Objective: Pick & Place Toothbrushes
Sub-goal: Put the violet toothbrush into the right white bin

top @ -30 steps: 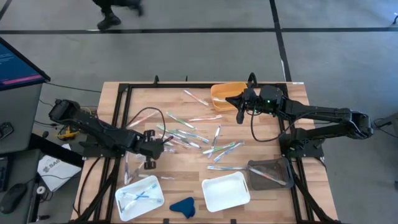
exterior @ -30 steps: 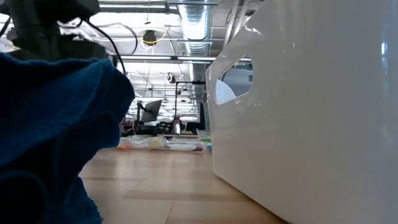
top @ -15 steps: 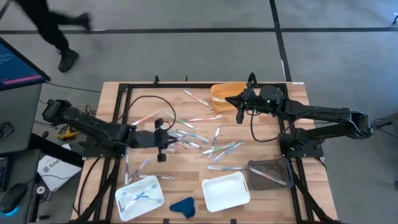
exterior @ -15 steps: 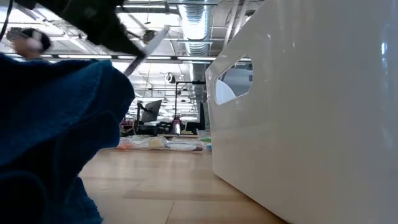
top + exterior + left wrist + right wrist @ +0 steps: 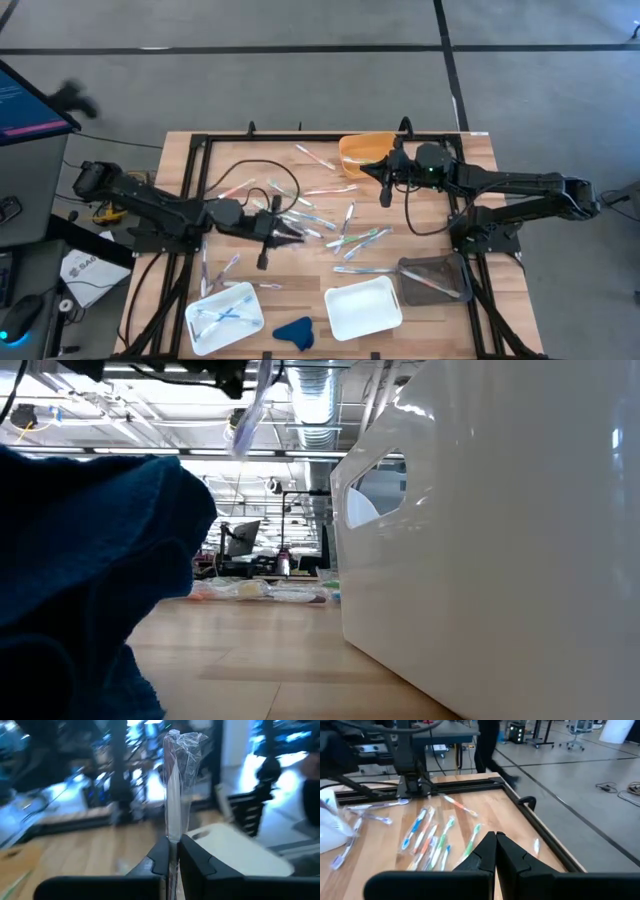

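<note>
Now the left gripper (image 5: 290, 229) had swung further right than half a second before, out over the scattered toothbrushes (image 5: 345, 238), its fingers (image 5: 162, 857) pinched tight on a wrapped toothbrush (image 5: 175, 795) standing upright between them. Beyond it, the right gripper (image 5: 372, 168) had barely shifted beside the orange bin (image 5: 352, 147), fingers pressed together with no gap.

No text, label, brand or number can be read on anything in view, except the letters "SAG" on the white box beside the table.
</note>
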